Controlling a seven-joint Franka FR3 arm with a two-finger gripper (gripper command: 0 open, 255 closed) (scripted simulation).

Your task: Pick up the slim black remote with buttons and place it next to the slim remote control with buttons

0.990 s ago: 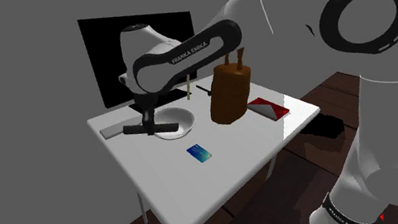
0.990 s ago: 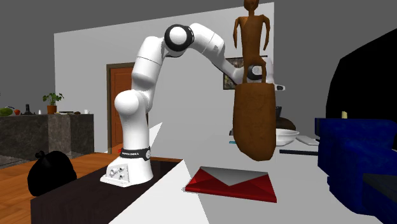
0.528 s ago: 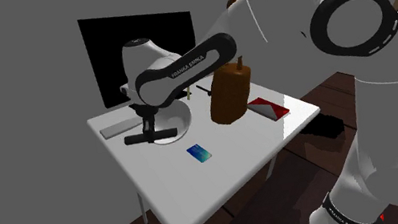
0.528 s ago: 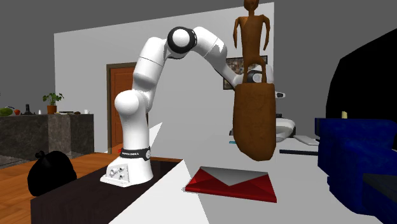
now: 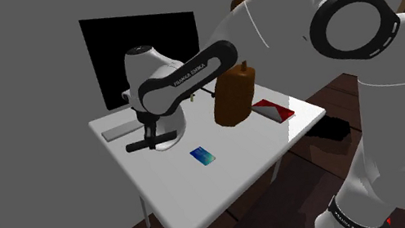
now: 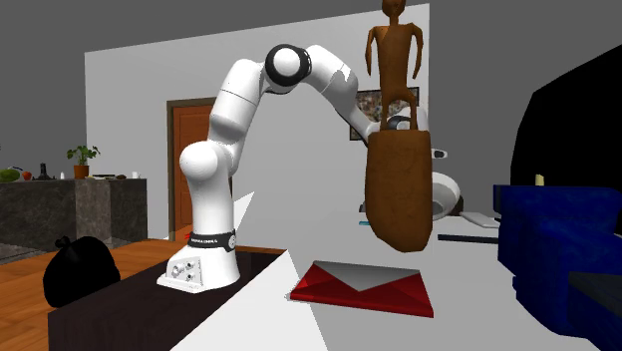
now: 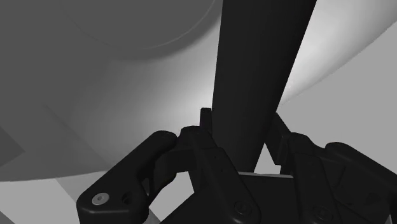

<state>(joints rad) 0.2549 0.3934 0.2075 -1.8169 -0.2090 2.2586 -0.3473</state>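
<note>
Holding the black remote (image 5: 136, 146) clenched crosswise in the jaws, low over the desk (image 5: 204, 191); best lowered level beside the other remote (image 5: 118, 131), without nudging it.

The shoulder view is dim: grey walls, the pale bench (image 5: 164, 197) brightest, the white arm (image 5: 393, 130) shaded on its underside. The second exterior view is brighter and evenly lit. In the wrist view a soft glow spreads beyond the jaws; the black remote (image 7: 261, 76) between them is a flat silhouette.
</note>
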